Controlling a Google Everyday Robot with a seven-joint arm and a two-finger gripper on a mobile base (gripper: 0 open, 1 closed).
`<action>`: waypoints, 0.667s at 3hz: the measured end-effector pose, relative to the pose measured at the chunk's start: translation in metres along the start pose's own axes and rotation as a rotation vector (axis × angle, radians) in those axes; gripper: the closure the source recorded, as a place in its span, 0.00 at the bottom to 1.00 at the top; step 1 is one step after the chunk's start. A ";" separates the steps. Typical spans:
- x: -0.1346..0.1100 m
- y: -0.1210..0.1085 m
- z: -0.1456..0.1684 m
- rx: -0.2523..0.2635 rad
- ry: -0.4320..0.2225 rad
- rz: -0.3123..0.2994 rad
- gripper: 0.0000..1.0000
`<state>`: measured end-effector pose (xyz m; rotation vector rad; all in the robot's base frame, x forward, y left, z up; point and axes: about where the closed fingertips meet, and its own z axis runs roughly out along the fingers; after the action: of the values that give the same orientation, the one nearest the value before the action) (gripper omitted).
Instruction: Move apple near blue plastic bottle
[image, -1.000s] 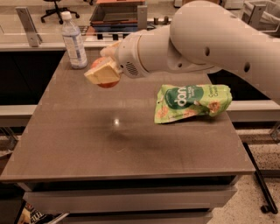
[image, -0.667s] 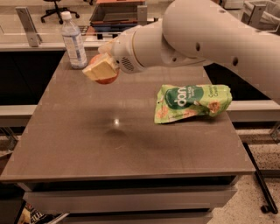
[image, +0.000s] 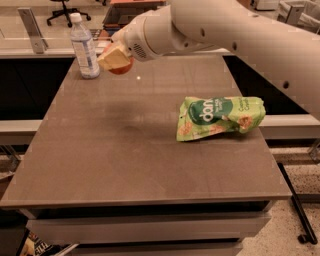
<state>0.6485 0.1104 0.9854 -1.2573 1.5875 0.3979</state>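
Closed on the round red-orange apple (image: 124, 68), the gripper (image: 114, 57) is seen in the upper left of the frame. The fruit is held clear of the surface so that it can be carried. Most of the frame is filled by the broad brown table (image: 125, 150), over which the bulky white robot arm (image: 240, 35) is stretched from the upper right. A green crinkly snack bag (image: 220, 117) lies right of centre, well off the path. The slim clear blue plastic bottle (image: 84, 47) stands upright just left of the apple, which is judged nearly ready to be lowered.
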 end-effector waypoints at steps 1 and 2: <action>0.005 -0.024 0.032 -0.005 0.013 -0.009 1.00; 0.012 -0.045 0.066 -0.020 -0.007 0.001 1.00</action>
<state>0.7212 0.1359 0.9618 -1.2698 1.5816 0.4192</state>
